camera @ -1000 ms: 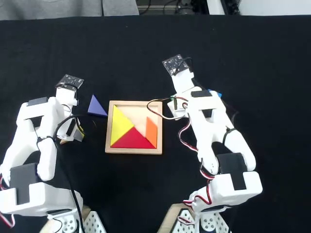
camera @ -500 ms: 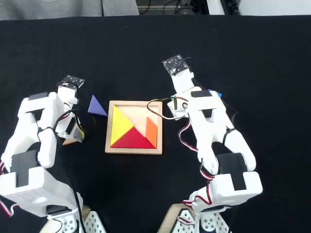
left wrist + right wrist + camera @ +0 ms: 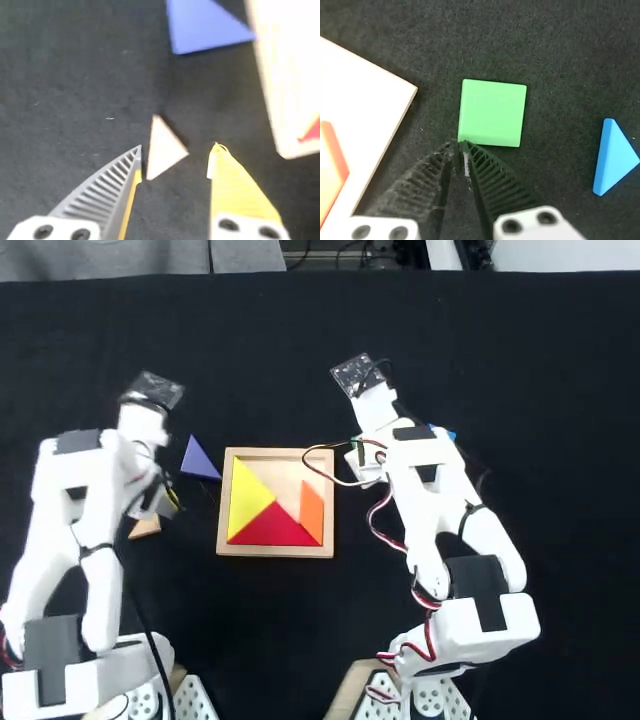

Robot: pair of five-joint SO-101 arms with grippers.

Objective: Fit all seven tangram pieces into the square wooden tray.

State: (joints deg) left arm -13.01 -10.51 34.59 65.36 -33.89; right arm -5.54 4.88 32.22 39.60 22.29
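The square wooden tray (image 3: 226,540) lies mid-table and holds a yellow triangle (image 3: 246,498), a red triangle (image 3: 275,529) and an orange piece (image 3: 313,511). A violet-blue triangle (image 3: 199,459) rests on the cloth by the tray's far left corner. My left gripper (image 3: 177,150) is open, and a small pale triangle (image 3: 162,151) lies on the cloth between its fingers, nearer the grey one. The same pale triangle (image 3: 145,528) peeks out beside the left arm. My right gripper (image 3: 460,145) is shut, its tips at the near corner of a green square (image 3: 493,113).
A light blue triangle (image 3: 612,155) lies just beyond the green square, away from the tray (image 3: 365,105); it also shows by the right arm (image 3: 447,433). The violet-blue triangle (image 3: 202,25) and the tray's rim (image 3: 285,85) sit ahead of my left gripper. Black cloth covers the table.
The left arm has shifted and lifted a little, its wrist swinging toward the far side, which uncovers more of the pale triangle. The right arm and the tray pieces are where they were.
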